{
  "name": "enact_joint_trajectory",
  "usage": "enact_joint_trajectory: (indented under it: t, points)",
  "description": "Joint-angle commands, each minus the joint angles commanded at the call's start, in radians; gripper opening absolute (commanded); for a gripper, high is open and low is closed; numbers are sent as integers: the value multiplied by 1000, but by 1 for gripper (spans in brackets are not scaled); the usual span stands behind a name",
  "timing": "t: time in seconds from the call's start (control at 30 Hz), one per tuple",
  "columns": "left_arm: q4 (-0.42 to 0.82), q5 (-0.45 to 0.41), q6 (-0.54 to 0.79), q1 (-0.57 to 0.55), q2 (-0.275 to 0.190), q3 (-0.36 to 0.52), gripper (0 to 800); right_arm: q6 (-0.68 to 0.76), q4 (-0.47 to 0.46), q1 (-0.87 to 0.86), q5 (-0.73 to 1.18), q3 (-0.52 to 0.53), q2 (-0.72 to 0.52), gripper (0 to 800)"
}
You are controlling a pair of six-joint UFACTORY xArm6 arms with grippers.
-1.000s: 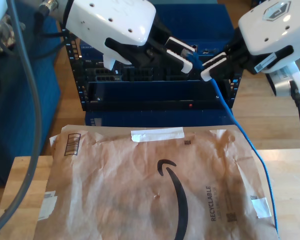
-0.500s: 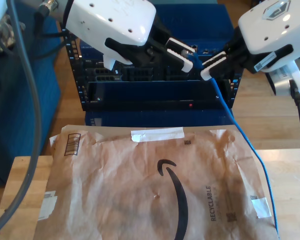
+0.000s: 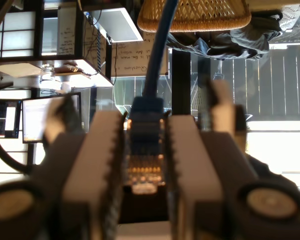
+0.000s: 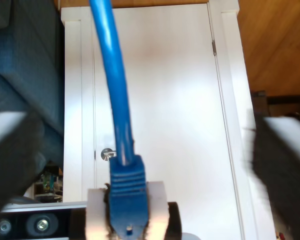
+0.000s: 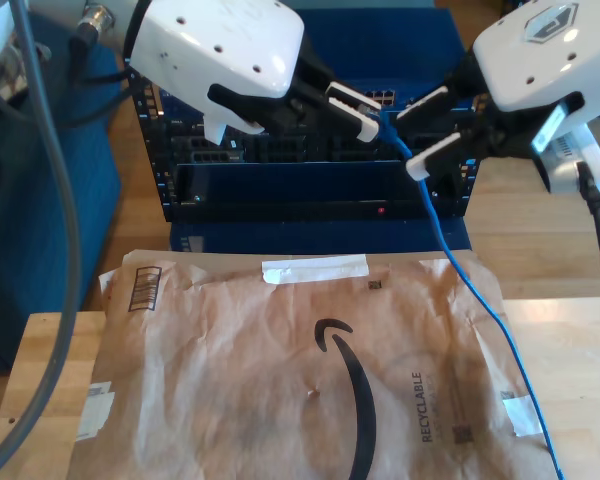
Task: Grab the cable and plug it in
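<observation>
My first claw (image 3: 145,165) is squeezing the plug end of the blue cable (image 3: 157,55) between its two white fingers (image 3: 102,165). In the exterior view this claw (image 5: 365,110) is holding the plug in front of the dark blue rack (image 5: 280,190).

My second claw (image 5: 428,130) is standing wide apart around the cable (image 5: 470,280) — its blurry fingers (image 4: 277,165) are not touching it.

The cable is hanging down from the plug and crossing the brown paper envelope (image 5: 280,380) on the wooden tabletop (image 5: 570,350), near the tabletop's edge at the exterior view's right.
</observation>
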Motion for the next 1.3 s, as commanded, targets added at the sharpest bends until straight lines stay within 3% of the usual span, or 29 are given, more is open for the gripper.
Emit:
enact_joint_trajectory:
  t: [0.1,0.3,0.47,0.6,0.7,0.97,1.1,1.3]
  points:
    - [-2,-2,0,0,6,-2,3,-35,-8,-3,-26,-9,-20,798]
    - [-9,11,-20,34,26,-5,3,-175,-12,-3,-218,91,-141,799]
    - [-101,87,-87,103,97,-12,2,-249,-12,0,-316,117,-213,799]
    - [-133,133,-133,109,123,-31,3,-341,-8,3,-479,219,-339,798]
    - [-160,170,-184,129,147,-37,2,-361,-8,5,-505,236,-397,798]
    - [-373,334,-293,239,276,-100,2,-385,-6,9,-555,216,-411,793]
    - [-390,341,-307,244,288,-101,2,-402,9,18,-595,187,-410,797]
    - [-433,361,-338,242,292,-103,2,-459,103,26,-629,161,-399,794]
